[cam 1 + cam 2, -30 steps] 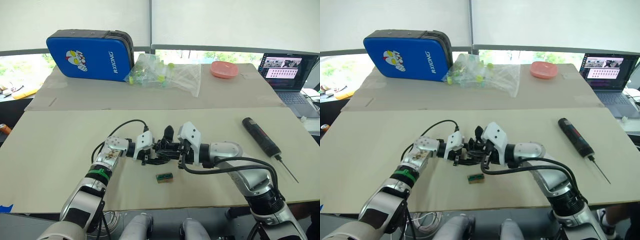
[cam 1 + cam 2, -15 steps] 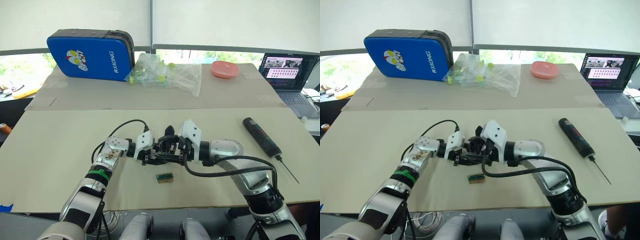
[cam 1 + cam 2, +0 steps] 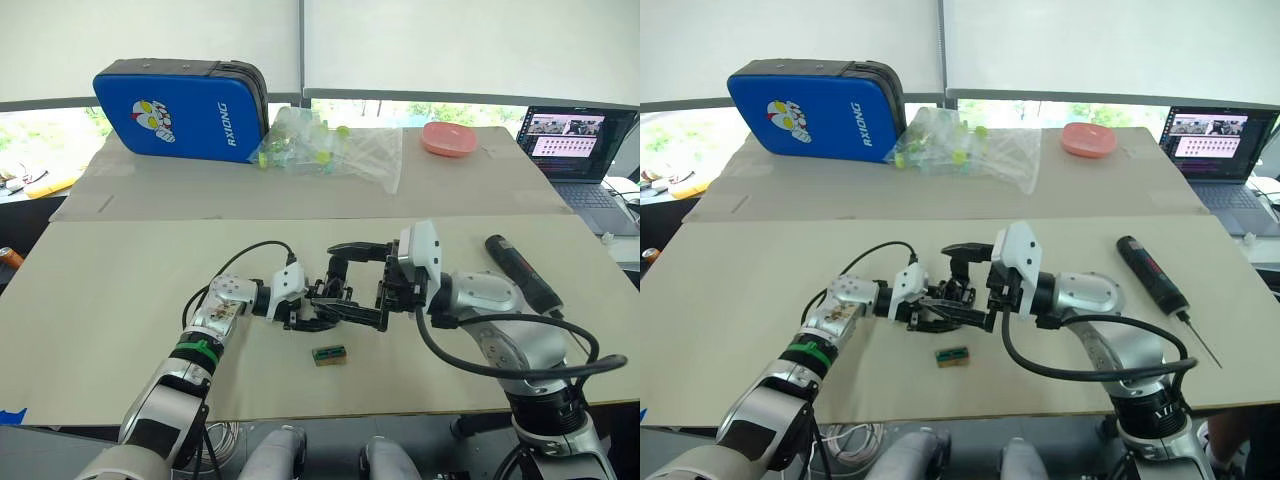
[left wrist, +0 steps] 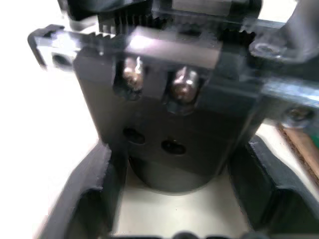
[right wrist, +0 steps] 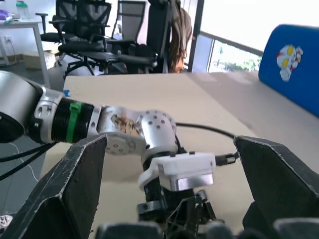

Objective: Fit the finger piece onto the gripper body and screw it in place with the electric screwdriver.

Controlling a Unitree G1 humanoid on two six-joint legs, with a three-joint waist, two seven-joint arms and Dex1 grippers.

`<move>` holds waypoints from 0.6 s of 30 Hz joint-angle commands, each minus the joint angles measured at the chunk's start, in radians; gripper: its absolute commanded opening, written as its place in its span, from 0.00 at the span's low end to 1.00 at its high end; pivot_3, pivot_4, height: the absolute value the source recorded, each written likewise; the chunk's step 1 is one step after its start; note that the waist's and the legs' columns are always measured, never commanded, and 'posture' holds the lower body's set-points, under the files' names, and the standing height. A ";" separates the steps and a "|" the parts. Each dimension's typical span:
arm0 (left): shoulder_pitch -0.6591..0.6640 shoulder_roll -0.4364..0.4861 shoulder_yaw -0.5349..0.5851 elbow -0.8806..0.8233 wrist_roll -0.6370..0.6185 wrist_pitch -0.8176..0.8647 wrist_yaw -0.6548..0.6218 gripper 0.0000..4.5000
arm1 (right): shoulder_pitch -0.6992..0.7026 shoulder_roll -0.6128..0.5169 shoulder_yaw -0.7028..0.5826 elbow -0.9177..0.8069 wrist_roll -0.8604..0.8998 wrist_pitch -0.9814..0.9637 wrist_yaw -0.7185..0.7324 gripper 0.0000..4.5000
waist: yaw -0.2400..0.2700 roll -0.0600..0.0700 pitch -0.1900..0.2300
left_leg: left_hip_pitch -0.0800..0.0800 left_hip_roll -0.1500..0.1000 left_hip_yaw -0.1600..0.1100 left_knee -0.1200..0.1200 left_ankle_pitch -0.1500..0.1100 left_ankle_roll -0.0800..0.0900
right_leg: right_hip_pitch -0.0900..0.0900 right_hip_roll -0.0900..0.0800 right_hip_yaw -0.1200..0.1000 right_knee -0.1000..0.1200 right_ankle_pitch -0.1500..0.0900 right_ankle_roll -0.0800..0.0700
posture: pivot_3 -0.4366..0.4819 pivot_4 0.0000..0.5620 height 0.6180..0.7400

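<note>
"RXIONG" — on blue case (image 3: pixel 180 110)

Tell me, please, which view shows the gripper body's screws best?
The left wrist view: the gripper body sits between the left hand's fingers, two screw heads plain. The eye views show it small and dark; the right wrist view shows its top.

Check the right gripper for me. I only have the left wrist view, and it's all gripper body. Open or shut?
Observer: Open. The right gripper has its fingers spread wide and points at the left gripper.
Operator: Screwdriver picked up?
Observer: No. The electric screwdriver lies on the table on the robot's right, apart from both grippers.
Operator: Anything loose near the gripper body?
Observer: A small green-brown block lies on the table, nearer the robot than the gripper body and not touching it.
</note>
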 commanded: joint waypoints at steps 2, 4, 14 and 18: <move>0.027 0.030 0.012 -0.012 -0.001 0.024 0.004 0.99 | 0.016 -0.028 -0.069 -0.074 0.060 -0.022 0.005 1.00 | 0.001 0.000 0.000 | 0.000 0.000 0.000 0.000 -0.001 -0.002 | 0.000 0.000 0.000 0.000 0.000 0.000 | 0.48 0.27 1.00; 0.040 0.053 0.028 -0.033 -0.014 0.031 -0.003 0.99 | 0.038 -0.049 -0.098 -0.104 0.080 -0.014 0.000 1.00 | 0.000 0.000 0.000 | 0.000 0.000 0.000 0.000 -0.001 -0.002 | 0.000 -0.001 0.000 0.000 0.000 0.000 | 0.48 0.27 1.00; 0.205 0.271 0.227 -0.298 -0.259 0.176 -0.122 0.99 | 0.463 -0.192 -0.548 -0.257 0.195 0.036 -0.077 1.00 | -0.001 0.000 0.000 | 0.000 0.001 0.000 -0.003 -0.001 -0.002 | -0.001 -0.005 0.002 -0.003 0.000 0.000 | 0.48 0.27 1.00; 0.272 0.325 0.308 -0.449 -0.348 0.227 -0.115 0.99 | 0.697 -0.161 -0.801 -0.278 0.153 -0.025 -0.102 1.00 | 0.014 0.001 0.001 | 0.000 0.001 0.000 -0.003 -0.004 -0.006 | 0.001 -0.007 0.004 -0.006 0.000 0.000 | 0.48 0.27 1.00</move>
